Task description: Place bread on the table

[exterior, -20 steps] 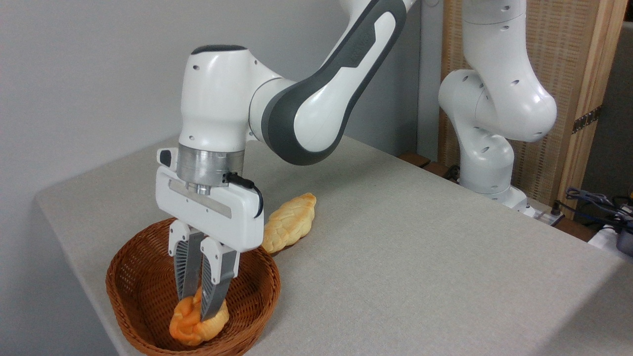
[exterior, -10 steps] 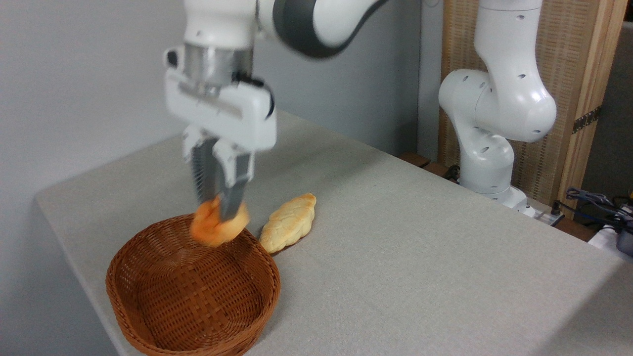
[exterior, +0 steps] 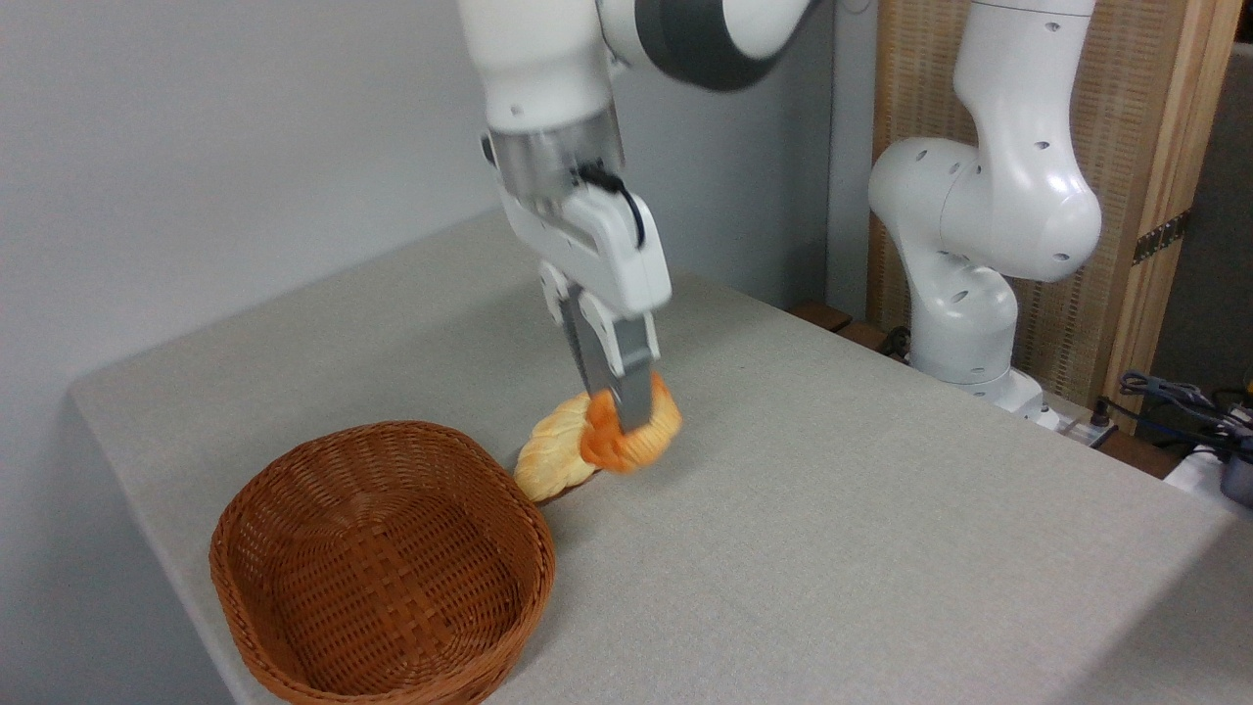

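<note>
The bread (exterior: 634, 433), a small deep orange knotted bun, hangs in the air with my gripper (exterior: 623, 409) shut on it. It is held above the grey-beige table (exterior: 832, 509), right of the basket and in front of the pale braided loaf (exterior: 548, 460), part of which it hides. The gripper points down, tilted a little, and the view is slightly blurred by motion.
A brown wicker basket (exterior: 382, 563) with nothing in it stands at the table's front left corner. The arm's white base (exterior: 964, 294) rises behind the table's right edge. Cables and dark items (exterior: 1189, 411) lie at the far right.
The gripper lifted the bun out of the basket, then carried it right, past the basket rim, to a spot over the table by the braided loaf.
</note>
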### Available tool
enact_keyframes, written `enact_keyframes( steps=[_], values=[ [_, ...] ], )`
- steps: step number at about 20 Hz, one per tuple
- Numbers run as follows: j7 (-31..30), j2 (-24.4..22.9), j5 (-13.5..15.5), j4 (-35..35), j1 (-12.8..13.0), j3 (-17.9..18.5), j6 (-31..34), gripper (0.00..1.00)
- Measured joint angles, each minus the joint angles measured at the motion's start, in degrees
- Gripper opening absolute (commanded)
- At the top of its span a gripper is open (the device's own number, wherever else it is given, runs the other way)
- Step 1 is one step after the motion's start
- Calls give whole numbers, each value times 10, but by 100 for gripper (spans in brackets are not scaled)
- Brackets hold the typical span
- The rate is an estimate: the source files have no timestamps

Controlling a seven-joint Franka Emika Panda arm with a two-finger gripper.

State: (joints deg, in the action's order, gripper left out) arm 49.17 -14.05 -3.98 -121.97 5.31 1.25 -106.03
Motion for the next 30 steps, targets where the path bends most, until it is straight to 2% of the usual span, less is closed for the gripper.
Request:
enact_keyframes(
  steps=[1, 5, 18, 19, 21, 24, 30],
  values=[
    [0, 1, -7, -13, 0, 2, -14, 100],
    [0, 5, -12, -29, 0, 5, -52, 100],
    [-3, 16, -12, -22, 0, 5, -56, 100],
    [-10, 15, -8, -13, 0, 5, -56, 100],
    [-36, 14, 21, 22, 1, 4, -46, 100],
    [-56, 23, 42, 96, 3, -2, -3, 100],
    [-83, 106, 64, 271, 4, -9, 104, 100]
  ],
)
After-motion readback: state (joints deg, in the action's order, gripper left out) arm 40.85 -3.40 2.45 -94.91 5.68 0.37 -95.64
